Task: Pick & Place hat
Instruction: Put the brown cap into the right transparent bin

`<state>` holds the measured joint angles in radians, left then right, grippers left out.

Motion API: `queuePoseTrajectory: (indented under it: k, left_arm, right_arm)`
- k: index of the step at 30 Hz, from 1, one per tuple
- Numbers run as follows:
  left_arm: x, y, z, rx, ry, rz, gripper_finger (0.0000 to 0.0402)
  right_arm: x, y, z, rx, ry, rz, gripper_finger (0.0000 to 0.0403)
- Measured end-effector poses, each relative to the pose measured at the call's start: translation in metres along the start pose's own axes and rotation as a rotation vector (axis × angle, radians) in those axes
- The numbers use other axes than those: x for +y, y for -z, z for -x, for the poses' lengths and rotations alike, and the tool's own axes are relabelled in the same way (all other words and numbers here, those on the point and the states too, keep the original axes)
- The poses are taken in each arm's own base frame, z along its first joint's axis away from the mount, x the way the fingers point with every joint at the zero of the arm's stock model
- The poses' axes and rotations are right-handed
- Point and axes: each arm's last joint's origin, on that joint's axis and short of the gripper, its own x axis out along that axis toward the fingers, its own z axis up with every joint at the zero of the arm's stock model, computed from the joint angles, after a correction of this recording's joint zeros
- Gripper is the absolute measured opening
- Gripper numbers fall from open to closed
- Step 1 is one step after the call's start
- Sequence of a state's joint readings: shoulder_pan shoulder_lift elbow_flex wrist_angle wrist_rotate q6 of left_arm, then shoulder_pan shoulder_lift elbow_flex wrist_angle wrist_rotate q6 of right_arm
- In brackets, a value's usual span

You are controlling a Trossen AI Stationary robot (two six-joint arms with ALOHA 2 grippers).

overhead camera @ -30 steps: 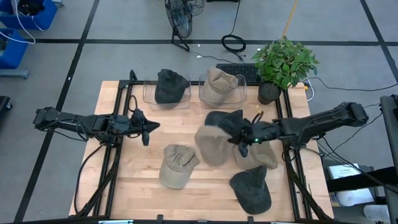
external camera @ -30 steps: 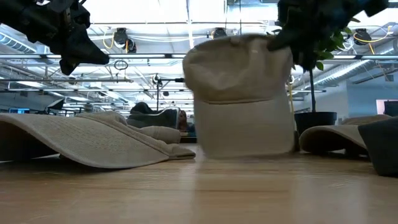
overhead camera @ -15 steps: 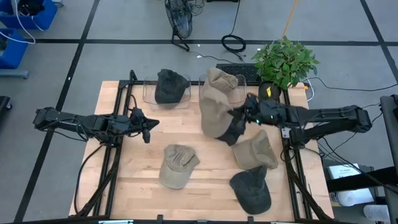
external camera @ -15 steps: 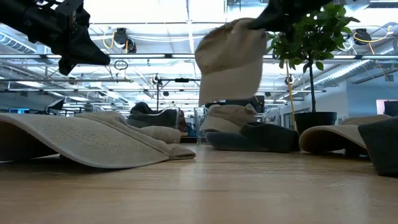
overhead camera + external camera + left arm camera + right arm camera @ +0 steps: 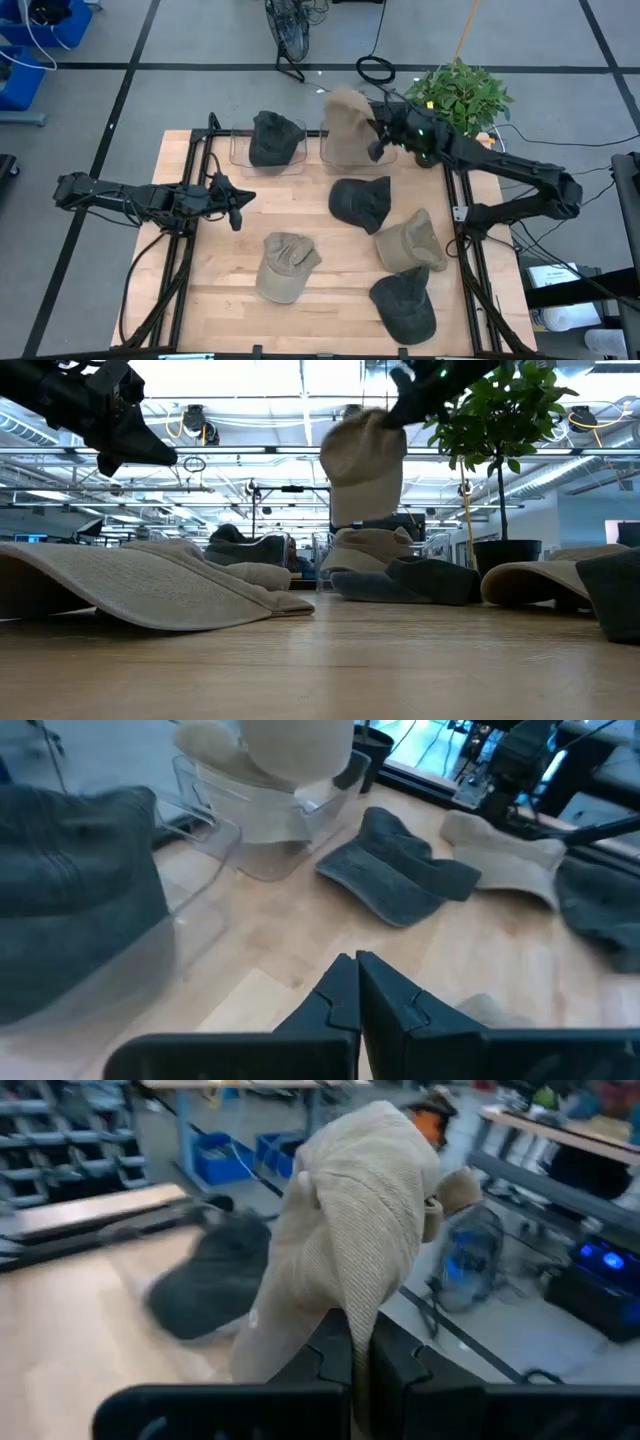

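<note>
Carried from mid-table, tan hat (image 5: 345, 125) now hangs over the right clear bin (image 5: 388, 152), pinched by right gripper (image 5: 378, 135); left gripper (image 5: 234, 205) waits, fingers pressed together.

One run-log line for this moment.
right hand: shut on tan hat, raised over right clear bin | left hand: shut, empty, waiting at table's left

- A wooden worktop (image 5: 300, 210) was seen.
- Two clear bins (image 5: 240, 150) were set along its far edge.
- Dark caps (image 5: 360, 200) were laid mid-worktop and at the near right corner.
- Tan caps (image 5: 285, 265) were laid near the front edge and the right edge.
</note>
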<state>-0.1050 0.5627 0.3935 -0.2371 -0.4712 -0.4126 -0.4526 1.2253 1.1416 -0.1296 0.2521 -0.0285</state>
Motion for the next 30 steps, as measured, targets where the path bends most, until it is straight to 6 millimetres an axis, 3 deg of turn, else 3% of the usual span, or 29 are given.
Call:
queuePoseTrajectory:
  k: [5, 12, 19, 30]
  left_arm:
    - [0.006, -0.002, -0.002, -0.021, -0.071, -0.03, 0.001]
    - [0.012, -0.004, -0.004, -0.019, -0.112, -0.021, 0.0011]
    - [0.014, -0.004, -0.005, -0.006, -0.085, -0.025, 0.0005]
    - [0.015, -0.005, -0.006, -0.01, -0.096, -0.017, 0.0006]
  right_arm:
    - [-0.013, 0.012, -0.032, 0.04, -0.022, 0.001, 0.0]
    - [-0.019, 0.054, -0.06, 0.204, 0.028, -0.025, 0.0]
    - [-0.02, 0.078, -0.06, 0.291, 0.115, -0.023, 0.0]
    - [-0.015, 0.078, -0.046, 0.349, 0.163, 0.01, 0.0016]
